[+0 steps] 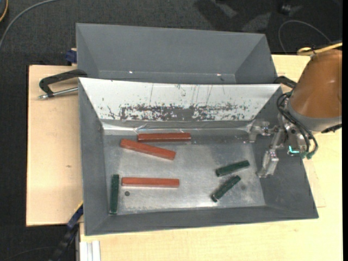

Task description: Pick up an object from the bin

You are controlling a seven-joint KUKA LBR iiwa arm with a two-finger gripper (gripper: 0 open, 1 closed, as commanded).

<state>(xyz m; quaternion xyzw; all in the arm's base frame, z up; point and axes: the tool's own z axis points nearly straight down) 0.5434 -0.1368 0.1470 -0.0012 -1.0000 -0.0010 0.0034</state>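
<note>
My gripper [267, 166] hangs low at the bin's right side, close to the right wall. Just left of it lies a short dark green bar [232, 168], slanted and apart from the gripper. A second dark green bar [225, 188] lies a little nearer the front wall, also slanted. Nothing is visible in the gripper's grasp.
Three red bars lie to the left: one along the back wall [164, 137], one slanted below it [148, 149], one near the front [150, 182]. A dark green bar [114, 193] stands lengthwise in the front left corner. The arm's orange cover and cables sit over the right rim.
</note>
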